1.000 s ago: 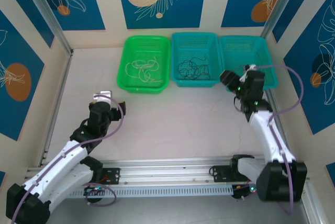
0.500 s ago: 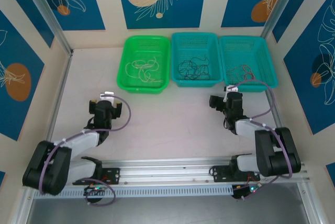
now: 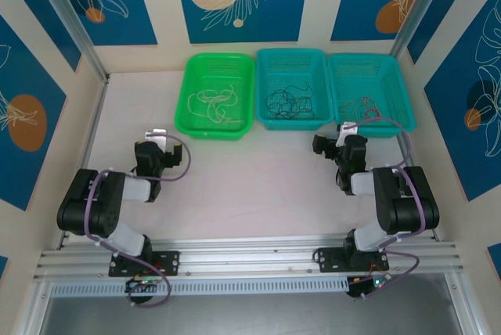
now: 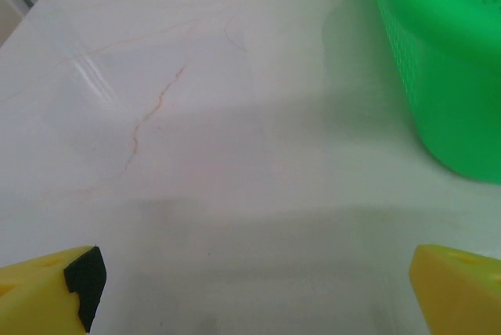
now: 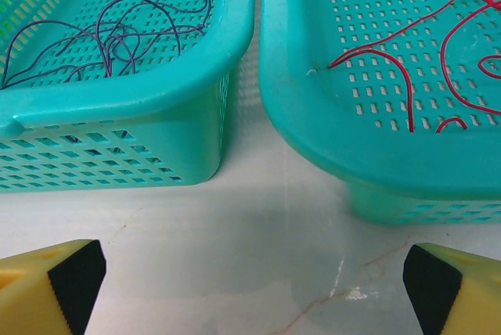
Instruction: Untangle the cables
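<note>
Gaping wide and empty, the left tool (image 4: pixel 254 272) and right tool (image 5: pixel 254 268) hover low over the bench (image 4: pixel 235 116); cables (image 5: pixel 116 41) lie in baskets (image 5: pixel 156 120) ahead.

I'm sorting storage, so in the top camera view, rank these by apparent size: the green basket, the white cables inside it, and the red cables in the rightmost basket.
1. green basket, clearly largest.
2 and 3. white cables and red cables: similar spreads, too fine to rank.

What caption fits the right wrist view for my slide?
Right gripper, fingers open, facing dark cables in the left teal basket and red cables in the right teal basket.
</note>
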You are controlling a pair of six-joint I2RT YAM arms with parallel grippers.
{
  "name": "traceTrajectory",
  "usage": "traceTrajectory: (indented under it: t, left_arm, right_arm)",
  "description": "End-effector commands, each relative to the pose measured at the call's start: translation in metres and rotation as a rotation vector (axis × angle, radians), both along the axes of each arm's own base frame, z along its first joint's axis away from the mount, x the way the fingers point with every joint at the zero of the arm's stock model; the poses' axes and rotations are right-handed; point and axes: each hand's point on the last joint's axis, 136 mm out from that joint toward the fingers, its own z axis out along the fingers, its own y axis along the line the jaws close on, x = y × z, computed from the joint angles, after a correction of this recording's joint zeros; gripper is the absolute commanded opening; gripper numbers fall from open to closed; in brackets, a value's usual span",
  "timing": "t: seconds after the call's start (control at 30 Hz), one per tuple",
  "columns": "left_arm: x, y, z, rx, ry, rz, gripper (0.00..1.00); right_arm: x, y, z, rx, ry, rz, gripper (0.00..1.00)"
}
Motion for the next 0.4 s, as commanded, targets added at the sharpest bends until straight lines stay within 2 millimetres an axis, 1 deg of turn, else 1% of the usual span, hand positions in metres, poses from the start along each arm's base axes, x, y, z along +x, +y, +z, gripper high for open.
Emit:
traceTrajectory:
  t: [0.0, 0.37]
  left_arm:
    - [0.0096, -0.0008, 0.0196, -0.041, -0.07, -0.003, 1.0]
    - [0.0097, -0.0013, 0.0199, -0.041, -0.072, -0.007, 1.0]
  right_arm:
    - [0.0096, 0.0023, 0.0185, -0.021, -0.066, 0.017, 0.99]
    - [0.0095, 0.0033, 0.019, -0.029, -0.069, 0.019, 0.99]
